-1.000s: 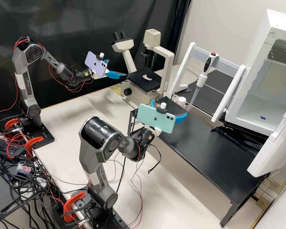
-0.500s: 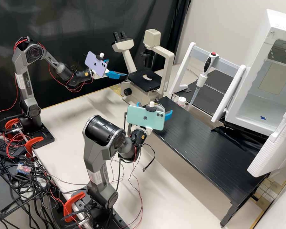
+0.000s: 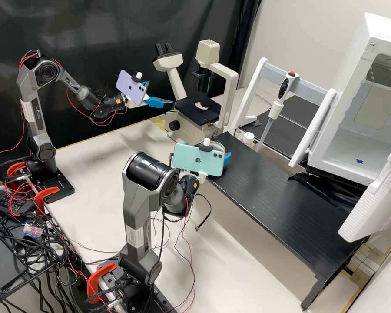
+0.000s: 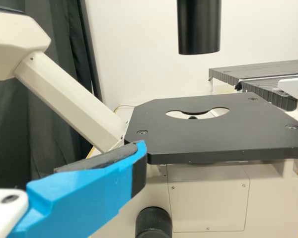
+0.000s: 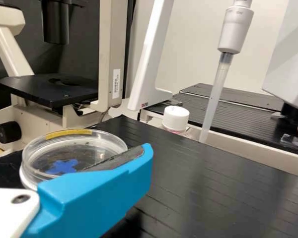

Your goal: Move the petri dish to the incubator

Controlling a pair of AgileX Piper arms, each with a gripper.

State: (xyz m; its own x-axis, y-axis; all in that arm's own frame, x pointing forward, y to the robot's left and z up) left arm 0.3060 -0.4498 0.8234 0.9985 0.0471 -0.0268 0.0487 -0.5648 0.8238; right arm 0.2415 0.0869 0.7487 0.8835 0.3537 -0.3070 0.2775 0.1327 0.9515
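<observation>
Right gripper at the side of petri dish, cannot tell whether open or gripping

Clear gloss, blue plastic, dull black and folded cloth.
Transparent, shiny plastic in the petri dish; smooth, low-sheen blue plastic on the fingers of the right gripper, with rough, dull dark pads; flat matt black, metal-like, across the microscope stage; smooth cream paint over the microscope body; grooved black with soft sheen along the platform; translucent plastic in the pipette tip; glossy mint-green back on the phone; creased black cloth in the curtain.
</observation>
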